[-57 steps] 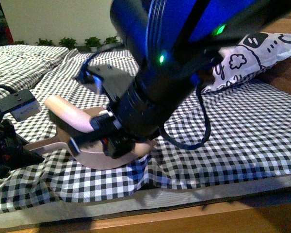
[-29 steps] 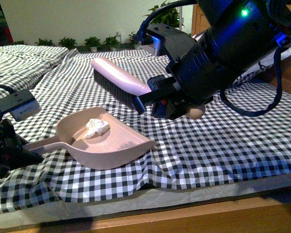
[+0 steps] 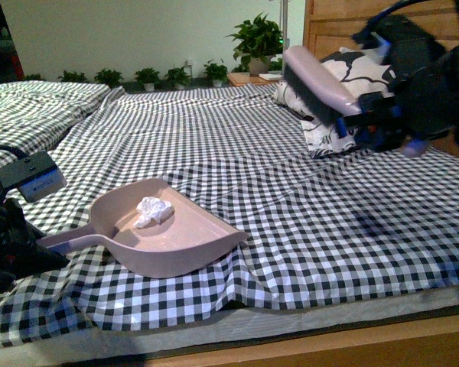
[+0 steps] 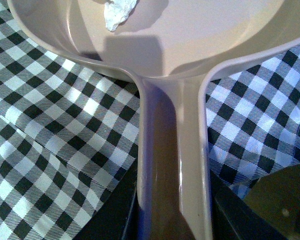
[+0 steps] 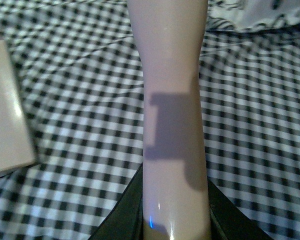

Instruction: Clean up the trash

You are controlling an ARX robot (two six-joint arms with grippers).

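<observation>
Resting inside the pink dustpan (image 3: 168, 237), toward its far wall, the wad of trash (image 3: 153, 211) — sweeping judged done. Clamped around the dustpan's handle at near left, the left gripper (image 3: 30, 248), pan flat on the checked bedspread (image 3: 306, 222). Held up at far right, well apart from the pan and in front of the patterned pillow (image 3: 344, 99), the pink brush (image 3: 317, 84), pinched in the right gripper (image 3: 382, 122). Left, apparently: letting go of the pan and setting the brush down.

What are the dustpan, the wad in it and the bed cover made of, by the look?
Dustpan: likely molded plastic, smooth pink, glossy highlights along the handle.
Wad: apparently white paper or tissue, crumpled, matte.
Bed cover: woven fabric, black-and-white check, creased and draping.
</observation>
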